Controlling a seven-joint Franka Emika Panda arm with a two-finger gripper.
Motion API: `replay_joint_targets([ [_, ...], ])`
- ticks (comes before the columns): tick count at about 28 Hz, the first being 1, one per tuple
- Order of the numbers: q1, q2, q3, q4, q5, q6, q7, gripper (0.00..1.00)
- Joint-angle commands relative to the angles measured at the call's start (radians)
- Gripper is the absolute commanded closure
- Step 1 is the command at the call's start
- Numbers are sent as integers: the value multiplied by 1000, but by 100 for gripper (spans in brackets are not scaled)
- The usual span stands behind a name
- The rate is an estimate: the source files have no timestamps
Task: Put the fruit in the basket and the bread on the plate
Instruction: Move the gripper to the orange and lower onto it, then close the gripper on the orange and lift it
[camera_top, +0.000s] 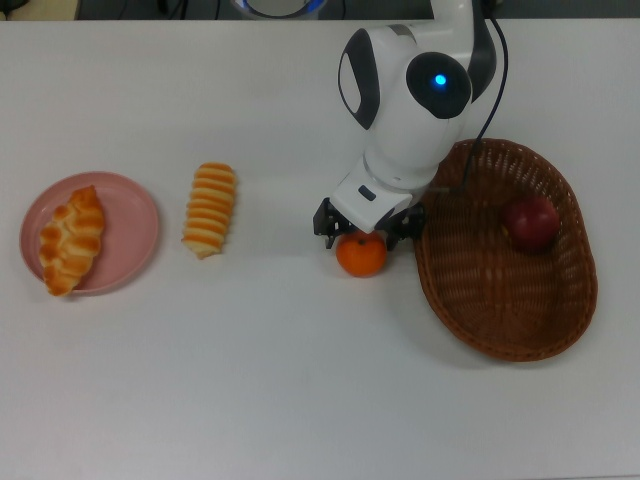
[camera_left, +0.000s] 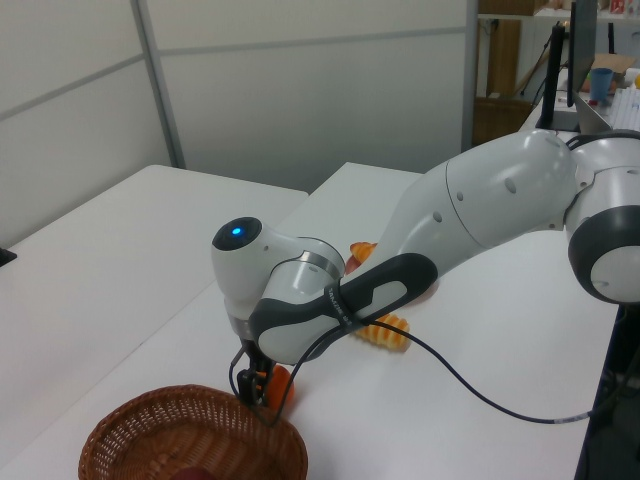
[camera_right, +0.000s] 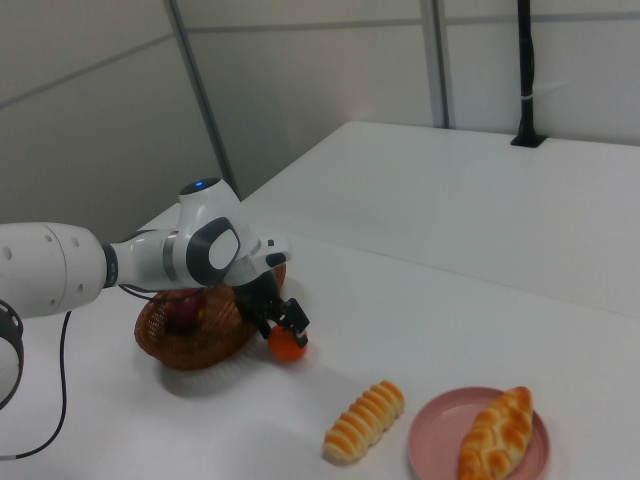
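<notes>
The orange mandarin (camera_top: 361, 257) rests on the white table just left of the wicker basket (camera_top: 500, 345) in the top view. My gripper (camera_top: 365, 232) is open and low over it, one finger on each side, with a visible gap to the fruit. The dark red apple (camera_top: 530, 222) lies inside the basket. On the pink plate (camera_top: 130, 225) at the top view's left sits the braided bread (camera_top: 70, 240). The ridged striped bread (camera_top: 210, 208) lies on the table beside the plate. The right view shows the gripper (camera_right: 280, 325) just above the mandarin (camera_right: 288, 345).
The arm's white body (camera_top: 410, 90) reaches in from the top view's upper edge and overhangs the basket's left rim. Its black cable (camera_top: 490, 90) trails past the basket's far edge. The basket (camera_left: 190, 440) fills the left view's lower left corner.
</notes>
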Motion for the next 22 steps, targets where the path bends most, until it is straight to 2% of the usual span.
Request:
replay_joint_targets([
  [1, 19, 58, -12, 16, -53, 20, 43, 0],
  [3, 27, 66, -10, 15, -74, 21, 68, 0],
  [4, 28, 66, -9, 15, -84, 21, 79, 4],
  [5, 30, 66, -9, 15, -93, 21, 82, 14],
  [6, 30, 66, -9, 15, -102, 21, 83, 41],
  [9, 30, 65, -9, 15, -96, 21, 87, 93],
  [10, 30, 65, -9, 16, -96, 21, 87, 100],
  [18, 30, 57, -12, 16, -90, 20, 90, 100],
  [22, 30, 23, -12, 16, -78, 15, 108, 100],
])
